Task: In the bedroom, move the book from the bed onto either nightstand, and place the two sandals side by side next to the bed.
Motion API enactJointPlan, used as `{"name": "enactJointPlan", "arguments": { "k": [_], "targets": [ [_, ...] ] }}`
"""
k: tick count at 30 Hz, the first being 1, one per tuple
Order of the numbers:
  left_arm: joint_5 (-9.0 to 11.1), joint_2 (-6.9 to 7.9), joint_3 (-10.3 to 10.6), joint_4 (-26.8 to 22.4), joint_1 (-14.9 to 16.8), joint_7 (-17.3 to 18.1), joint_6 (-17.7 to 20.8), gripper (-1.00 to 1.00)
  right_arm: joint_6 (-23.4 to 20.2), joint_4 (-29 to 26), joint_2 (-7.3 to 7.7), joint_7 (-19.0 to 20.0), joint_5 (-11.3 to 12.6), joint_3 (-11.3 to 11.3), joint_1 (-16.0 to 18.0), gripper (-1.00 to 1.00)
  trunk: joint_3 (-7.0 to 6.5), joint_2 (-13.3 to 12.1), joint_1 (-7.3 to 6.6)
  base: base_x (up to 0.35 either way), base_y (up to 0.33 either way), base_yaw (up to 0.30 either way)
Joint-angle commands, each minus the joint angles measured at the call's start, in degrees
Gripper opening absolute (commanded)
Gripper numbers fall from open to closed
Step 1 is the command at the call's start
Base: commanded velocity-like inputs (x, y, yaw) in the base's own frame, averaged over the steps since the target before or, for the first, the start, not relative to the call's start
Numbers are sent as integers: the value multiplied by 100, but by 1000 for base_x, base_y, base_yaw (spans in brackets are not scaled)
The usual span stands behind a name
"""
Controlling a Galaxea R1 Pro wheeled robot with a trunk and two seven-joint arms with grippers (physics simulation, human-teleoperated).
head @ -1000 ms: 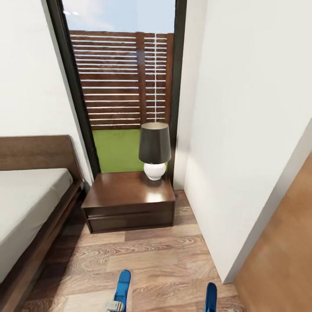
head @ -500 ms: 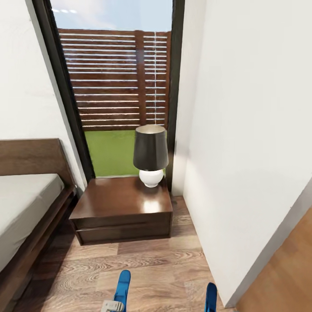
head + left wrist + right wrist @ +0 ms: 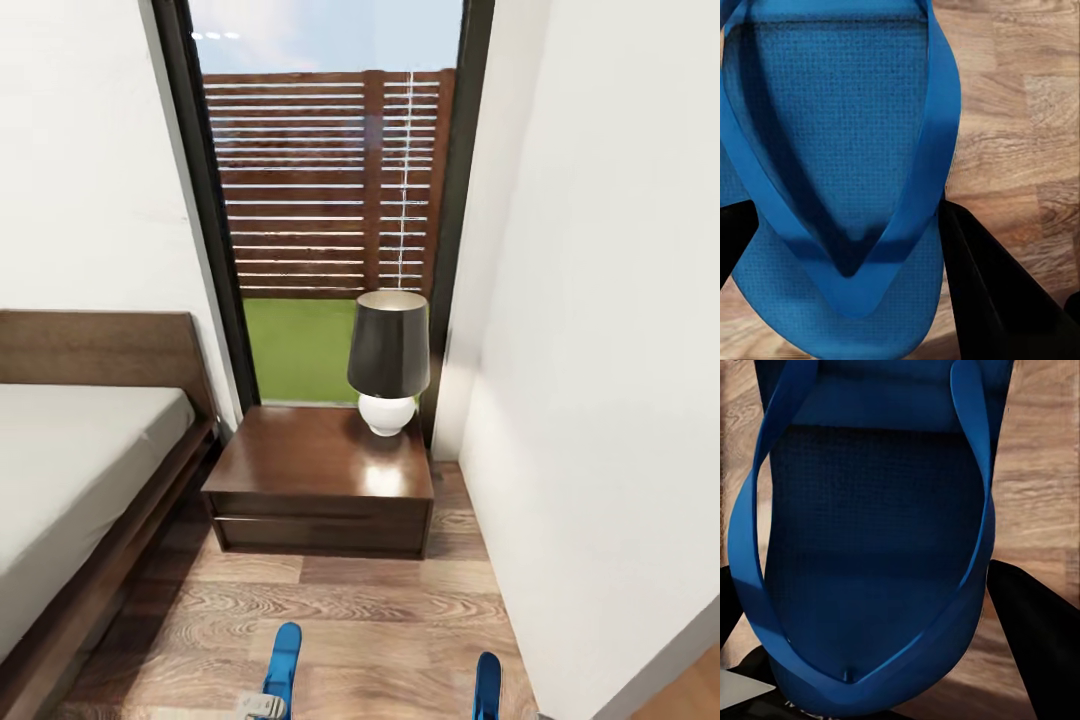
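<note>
Two bright blue sandals are held above the wooden floor. My left gripper [image 3: 844,281] is shut on one sandal [image 3: 840,150], its black fingers [image 3: 994,300] pressing the sole's two sides; this sandal [image 3: 285,655] stands at the head view's lower edge. My right gripper [image 3: 881,649] is shut on the other sandal [image 3: 877,532], which shows in the head view as a blue strip [image 3: 487,685]. The bed [image 3: 70,470] lies to the left, and the nightstand [image 3: 315,455] stands beside it straight ahead. The book is out of view.
A black-shaded lamp with a white base [image 3: 388,360] stands on the nightstand's far right corner. Behind it is a tall window [image 3: 320,200] onto a slatted fence. A white wall [image 3: 620,350] closes in the right side, leaving a narrow strip of floor [image 3: 360,610].
The whole head view has shifted, so the nightstand and lamp now sit further right and more of the bed shows. Both sandals keep their places at the lower edge.
</note>
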State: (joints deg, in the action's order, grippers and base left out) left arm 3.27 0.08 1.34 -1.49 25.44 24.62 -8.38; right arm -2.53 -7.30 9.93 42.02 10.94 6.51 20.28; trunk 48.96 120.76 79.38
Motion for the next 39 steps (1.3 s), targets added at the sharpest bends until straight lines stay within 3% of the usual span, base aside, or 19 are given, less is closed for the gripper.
{"name": "enactJointPlan", "arguments": {
  "k": [1, 39],
  "targets": [
    [24, 1, 15, 8, 5, 25, -14, -100, -28, 0, 0, 29, 2, 43, 0, -100, 5, 2, -1, 0, 0, 288],
    [24, 1, 15, 8, 5, 25, -14, -100, -28, 0, 0, 28, 1, 43, 1, -100, 5, 2, -1, -7, 0, 288]
  ]
}}
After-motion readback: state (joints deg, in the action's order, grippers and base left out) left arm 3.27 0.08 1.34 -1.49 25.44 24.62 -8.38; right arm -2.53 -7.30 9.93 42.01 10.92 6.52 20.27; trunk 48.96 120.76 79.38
